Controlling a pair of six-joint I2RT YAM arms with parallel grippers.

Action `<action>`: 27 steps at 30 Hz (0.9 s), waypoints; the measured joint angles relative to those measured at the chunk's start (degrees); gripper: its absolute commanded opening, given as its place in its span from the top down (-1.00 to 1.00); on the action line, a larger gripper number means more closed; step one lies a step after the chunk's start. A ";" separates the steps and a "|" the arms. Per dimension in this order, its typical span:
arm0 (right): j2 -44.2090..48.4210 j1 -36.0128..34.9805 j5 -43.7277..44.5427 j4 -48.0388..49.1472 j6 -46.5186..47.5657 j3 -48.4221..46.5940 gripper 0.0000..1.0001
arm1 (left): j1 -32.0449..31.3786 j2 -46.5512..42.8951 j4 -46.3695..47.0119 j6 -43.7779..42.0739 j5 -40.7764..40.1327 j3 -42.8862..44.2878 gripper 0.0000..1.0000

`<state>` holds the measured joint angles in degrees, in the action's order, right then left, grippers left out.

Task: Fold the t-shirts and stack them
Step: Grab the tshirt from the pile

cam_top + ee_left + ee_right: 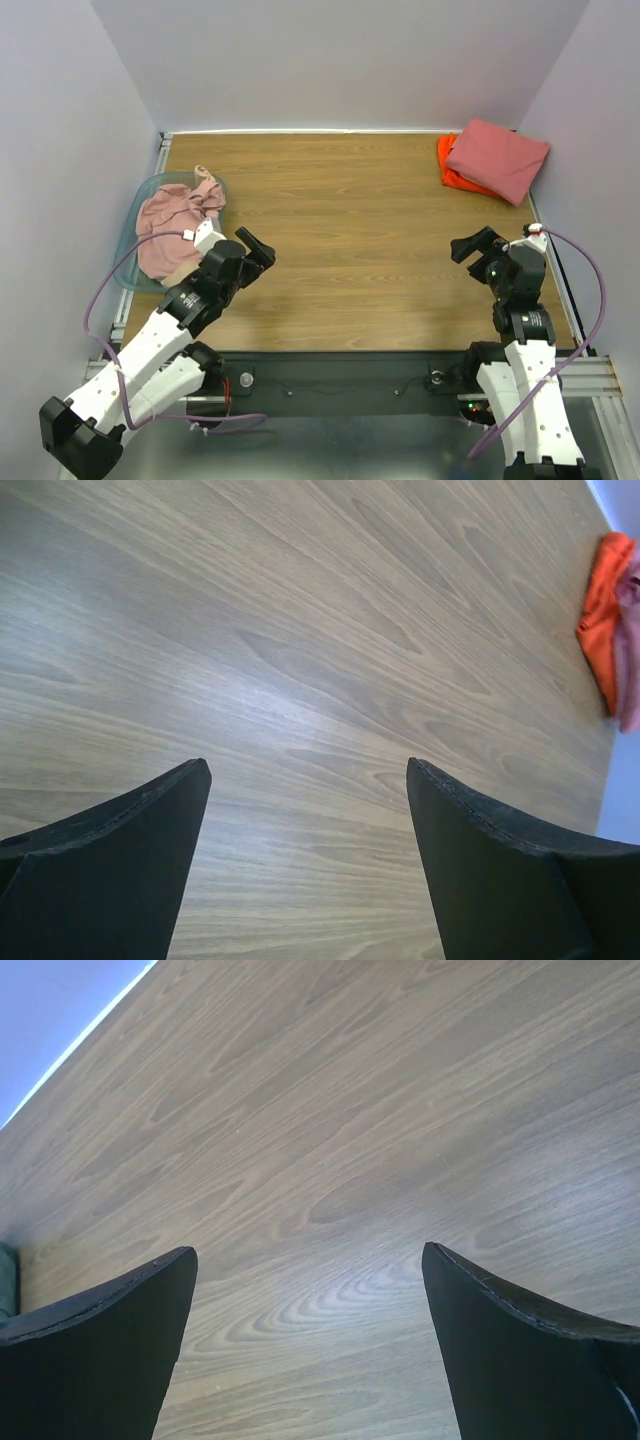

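From above, your left gripper (257, 248) hangs just beside the teal bin (133, 215), where the dusty pink shirt (168, 222) lies crumpled. In the far right corner, the salmon-red shirt (497, 158) sits folded on top of the orange shirt (449, 172). Your right gripper (476, 243) hovers near the table's (350, 230) right edge. On the left wrist view, the fingers (110, 870) are spread wide over bare wood. On the right wrist view, the fingers (530, 1360) are apart too, also over wood.
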<state>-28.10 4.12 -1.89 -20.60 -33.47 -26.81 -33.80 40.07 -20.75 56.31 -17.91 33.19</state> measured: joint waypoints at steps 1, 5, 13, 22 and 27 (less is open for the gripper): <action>0.02 0.00 0.00 -0.02 -0.07 0.00 -1.00 | 0.00 0.70 -0.63 0.09 -0.81 0.70 -0.97; 0.90 0.00 -0.09 -0.04 -0.02 0.00 -1.00 | 0.92 4.98 -2.38 0.31 -5.40 5.62 -0.97; 0.74 0.00 -1.44 0.00 0.00 0.02 -1.00 | 19.82 17.40 0.15 -5.57 -6.54 18.60 -0.97; -2.49 0.00 -2.58 0.00 0.11 0.00 -1.00 | 38.47 46.75 5.22 -13.92 6.14 33.29 -0.87; -3.74 0.00 -2.62 -0.02 0.33 0.02 -1.00 | 39.54 60.87 4.85 -16.83 11.45 41.11 0.34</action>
<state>-31.83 4.12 -4.51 -20.62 -33.15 -26.79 5.74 100.95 -15.90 39.48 -6.46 74.30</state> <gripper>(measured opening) 0.998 0.579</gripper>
